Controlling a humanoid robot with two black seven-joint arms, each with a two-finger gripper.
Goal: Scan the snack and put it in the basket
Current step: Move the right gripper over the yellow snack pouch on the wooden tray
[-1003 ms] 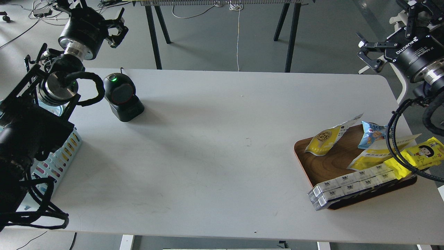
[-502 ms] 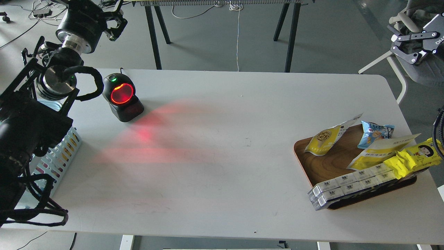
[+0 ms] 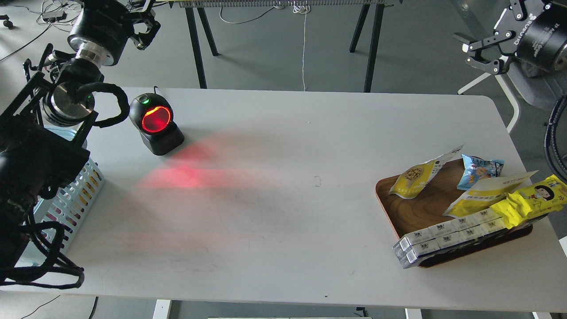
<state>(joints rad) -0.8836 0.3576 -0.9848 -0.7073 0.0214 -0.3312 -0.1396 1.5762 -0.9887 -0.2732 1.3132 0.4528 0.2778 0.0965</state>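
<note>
— Where's the snack [image 3: 418, 176] right now?

— On the brown wooden tray [image 3: 425, 210], over at the right side of the white table [image 3: 283, 199]. It's the yellow-and-white pouch leaning across the tray's far left corner, its white top poking past the far rim. Nothing is touching it.

— What else is on that tray?

— A small blue packet [image 3: 478, 170] just to its right, another yellow-and-white pouch [image 3: 487, 195] lying flat, a bright yellow wrapper with a cartoon face [image 3: 529, 201] hanging over the right edge, and a stack of long white boxes [image 3: 447, 239] along the near edge.

— And the arms?

— Both are up and well clear of the snacks. The right gripper [image 3: 480, 55] hangs beyond the table's far right corner, fingers spread, holding nothing. The left gripper [image 3: 144, 26] is high at the far left, above and behind the scanner [image 3: 155, 124]. From here it's dark and seen partly end-on, so I can't tell whether its fingers are apart or together.

— Scanner's on?

— Its round window glows red, a green light shows on top, and a red wash falls on the table in front of it.

— The basket?

— The light blue basket [image 3: 71, 199] sits at the left edge of the table, mostly hidden under the left arm; only its slotted side shows.
</note>
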